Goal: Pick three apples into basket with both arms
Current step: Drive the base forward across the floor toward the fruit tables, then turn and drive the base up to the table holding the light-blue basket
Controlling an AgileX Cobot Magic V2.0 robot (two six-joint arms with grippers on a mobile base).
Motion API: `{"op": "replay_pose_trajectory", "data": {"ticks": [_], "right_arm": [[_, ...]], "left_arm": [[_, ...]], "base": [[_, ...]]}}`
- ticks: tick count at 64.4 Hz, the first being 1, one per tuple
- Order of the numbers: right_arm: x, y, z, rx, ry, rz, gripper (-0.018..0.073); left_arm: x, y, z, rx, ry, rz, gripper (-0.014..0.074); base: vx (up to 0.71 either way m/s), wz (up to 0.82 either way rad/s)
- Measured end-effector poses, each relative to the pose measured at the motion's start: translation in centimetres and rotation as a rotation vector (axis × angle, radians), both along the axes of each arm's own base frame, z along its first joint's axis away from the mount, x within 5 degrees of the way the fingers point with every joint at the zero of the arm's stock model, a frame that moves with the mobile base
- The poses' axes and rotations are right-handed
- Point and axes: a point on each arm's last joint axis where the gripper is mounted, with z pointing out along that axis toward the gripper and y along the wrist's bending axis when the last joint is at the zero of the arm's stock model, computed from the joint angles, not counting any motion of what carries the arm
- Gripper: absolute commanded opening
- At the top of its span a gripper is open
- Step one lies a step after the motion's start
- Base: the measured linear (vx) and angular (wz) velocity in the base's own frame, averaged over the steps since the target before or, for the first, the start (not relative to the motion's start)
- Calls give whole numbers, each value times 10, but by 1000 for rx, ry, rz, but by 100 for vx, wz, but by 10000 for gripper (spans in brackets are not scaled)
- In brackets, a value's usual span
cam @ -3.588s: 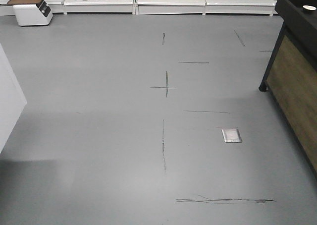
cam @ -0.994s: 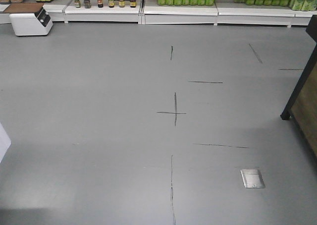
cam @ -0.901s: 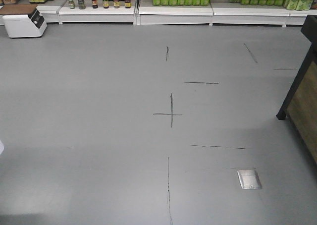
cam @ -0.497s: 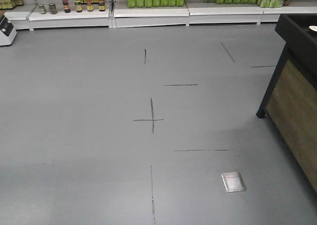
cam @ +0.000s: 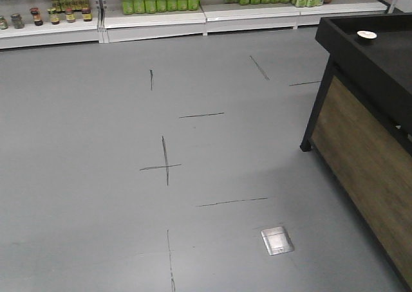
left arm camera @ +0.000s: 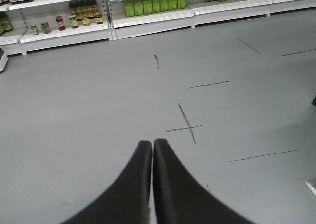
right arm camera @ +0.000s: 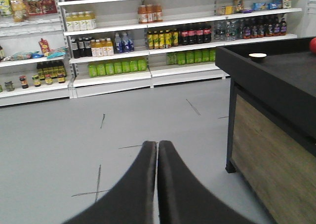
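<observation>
The basket is out of view in every frame. At the far right edge of the right wrist view, a red rounded shape [right arm camera: 313,45] rests on the black counter; too little of it shows to tell whether it is one of the apples. My left gripper [left arm camera: 152,143] hangs over bare grey floor, shut, with nothing between its fingers. My right gripper [right arm camera: 157,144] is likewise shut and empty, with the counter off to its right. Neither gripper appears in the front view.
A black-topped counter with a wooden side [cam: 360,144] fills the right side; a small white dish [cam: 367,35] sits on it. Shop shelves with bottles [cam: 161,2] line the far wall. A metal floor plate [cam: 277,240] and a drawn cross [cam: 165,166] mark the floor.
The front view has swung to the right: shelves and floor marks slid left, the white machine left the frame, and the counter came in larger at the right.
</observation>
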Motion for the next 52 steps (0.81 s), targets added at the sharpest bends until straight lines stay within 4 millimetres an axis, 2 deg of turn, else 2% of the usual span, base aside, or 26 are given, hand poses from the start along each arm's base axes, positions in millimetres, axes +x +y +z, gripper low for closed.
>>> {"op": "replay_pose_trajectory", "data": {"ticks": [52], "right_arm": [[0,0,0,0,0,0,-3]], "left_arm": [[0,0,0,0,0,0,-7]], "base": [[11,-43]]}}
